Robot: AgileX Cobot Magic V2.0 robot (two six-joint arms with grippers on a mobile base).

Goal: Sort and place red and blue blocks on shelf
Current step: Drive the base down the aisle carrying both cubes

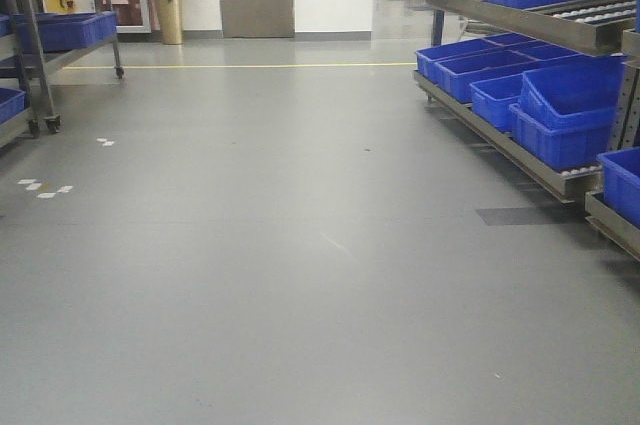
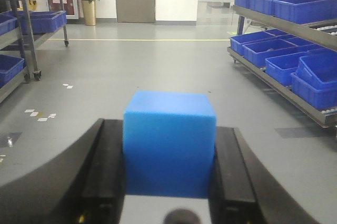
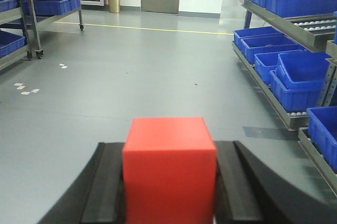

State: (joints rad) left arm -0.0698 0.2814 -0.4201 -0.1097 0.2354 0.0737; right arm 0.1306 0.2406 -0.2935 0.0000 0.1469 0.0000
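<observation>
The left claw (image 2: 169,147) grips a matte bright-blue cube (image 2: 169,124), the right claw (image 3: 169,174) a matte bright-red cube (image 3: 169,150), both at low centre of their wrist views. Neither appears in the front view, whose right side holds the silver steel shelf (image 1: 520,23).

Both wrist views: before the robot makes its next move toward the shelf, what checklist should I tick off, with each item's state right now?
1. Blue block gripped between the left fingers: ok, seated squarely between them.
2. Red block gripped between the right fingers: ok, centred and upright.
3. Floor ahead free of obstacles: ok, only small tape marks show.
4. Shelf within arm reach: not ok, it stands off to the right, apart from both arms.
5. Free spot on the shelf for the blocks: cannot tell, blue bins fill most of the visible tiers.
</observation>
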